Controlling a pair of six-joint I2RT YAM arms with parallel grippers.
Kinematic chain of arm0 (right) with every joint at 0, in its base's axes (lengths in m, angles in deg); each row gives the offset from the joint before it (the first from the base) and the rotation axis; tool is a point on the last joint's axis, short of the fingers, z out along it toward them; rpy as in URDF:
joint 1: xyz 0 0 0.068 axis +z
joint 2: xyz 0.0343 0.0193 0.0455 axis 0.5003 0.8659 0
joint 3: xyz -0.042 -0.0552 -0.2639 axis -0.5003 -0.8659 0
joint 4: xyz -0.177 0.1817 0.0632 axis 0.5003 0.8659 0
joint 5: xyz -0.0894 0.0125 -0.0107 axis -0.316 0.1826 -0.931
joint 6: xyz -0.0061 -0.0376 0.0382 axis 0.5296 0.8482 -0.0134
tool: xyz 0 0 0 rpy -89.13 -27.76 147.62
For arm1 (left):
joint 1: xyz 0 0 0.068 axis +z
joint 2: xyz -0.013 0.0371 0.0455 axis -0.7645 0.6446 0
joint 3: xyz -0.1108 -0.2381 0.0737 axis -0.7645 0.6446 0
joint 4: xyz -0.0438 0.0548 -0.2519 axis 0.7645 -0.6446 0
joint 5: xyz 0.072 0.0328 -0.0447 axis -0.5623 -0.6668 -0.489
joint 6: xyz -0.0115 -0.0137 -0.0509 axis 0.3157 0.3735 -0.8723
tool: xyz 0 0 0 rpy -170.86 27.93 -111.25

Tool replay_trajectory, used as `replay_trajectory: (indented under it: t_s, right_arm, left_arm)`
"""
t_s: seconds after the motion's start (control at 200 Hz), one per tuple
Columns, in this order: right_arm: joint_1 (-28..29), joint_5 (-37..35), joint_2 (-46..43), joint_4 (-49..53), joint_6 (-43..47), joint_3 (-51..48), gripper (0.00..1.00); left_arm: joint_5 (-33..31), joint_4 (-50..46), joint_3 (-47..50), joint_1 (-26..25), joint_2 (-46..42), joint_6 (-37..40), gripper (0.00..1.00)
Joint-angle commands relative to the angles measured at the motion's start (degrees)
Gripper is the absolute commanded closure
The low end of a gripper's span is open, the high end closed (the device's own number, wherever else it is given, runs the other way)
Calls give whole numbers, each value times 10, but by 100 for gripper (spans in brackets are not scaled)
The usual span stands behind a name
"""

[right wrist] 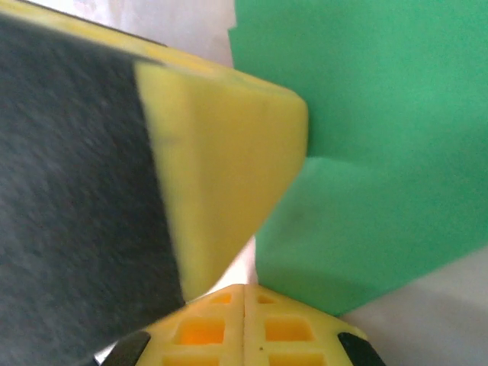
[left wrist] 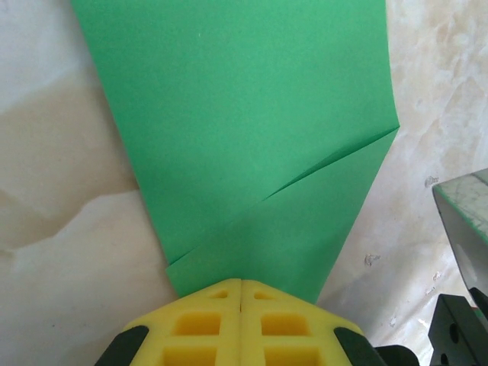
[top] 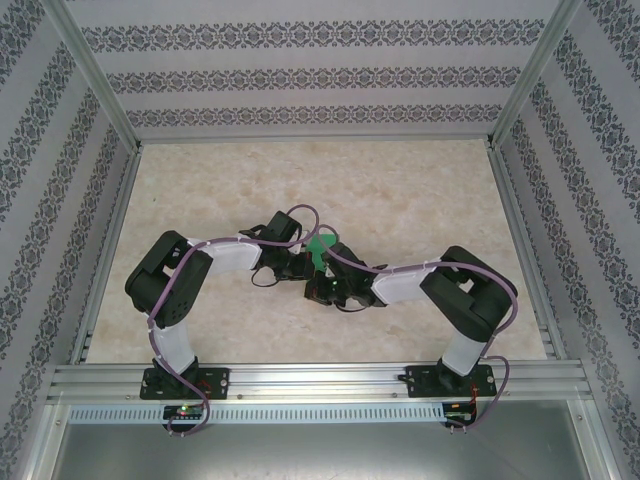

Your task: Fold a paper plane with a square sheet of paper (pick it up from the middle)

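Above marbled table (top: 400,190), left pincer (left wrist: 241,284) and right pincer (right wrist: 244,288) nip green paper (left wrist: 244,114).

The 2 black arms (top: 190,275) elbow inward, wrists meeting; the yellow-fingered left gripper (left wrist: 241,288) and right gripper (right wrist: 244,291) each clamp tight on folded green paper (left wrist: 244,137).

Two arms stand at the near edge of one bench (top: 420,190): the left arm (top: 180,300) and the right arm (top: 455,300). Each carries one end effector, two in all: the left end effector (left wrist: 241,284) and the right end effector (right wrist: 244,290). Each has two yellow fingers (left wrist: 198,324), four altogether. Two purple cables (top: 300,212) run along the arms, one apiece. There is one piece of green paper (left wrist: 244,114), apparently a single folded sheet.
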Motion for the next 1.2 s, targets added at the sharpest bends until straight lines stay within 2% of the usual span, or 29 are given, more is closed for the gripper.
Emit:
replay_trajectory:
  t_s: [0.0,0.185,0.265,0.355,0.39,0.46,0.574,0.714,0.869,1.199]
  right_arm:
    - [1,-9,1,37,23,15,100]
    - [-23,-45,-114,84,40,-8,97]
    - [-67,-72,-155,123,56,-25,87]
    - [-133,-54,-176,118,71,-45,84]
    - [-157,-41,-175,116,78,-45,80]
    - [-191,-11,-165,119,96,-33,80]
    - [-217,29,-132,120,117,-6,74]
    - [-226,66,-76,114,131,30,71]
    - [-226,93,-31,84,123,45,68]
    - [-221,118,8,59,117,51,65]
  left_arm:
    - [-32,-24,-4,-5,17,19,100]
    - [-30,-27,-7,-5,15,21,100]
    - [-28,-27,-8,-5,7,20,99]
    - [-20,-35,-19,-5,-13,22,96]
    - [-20,-36,-24,-5,-23,19,94]
    - [-19,-46,-42,-6,-37,19,92]
    - [-28,-69,-74,-5,-50,22,89]
    - [-51,-88,-92,-5,-52,22,88]
    - [-32,-89,-88,-5,-41,24,90]
    - [-27,-93,-82,-5,-11,35,94]
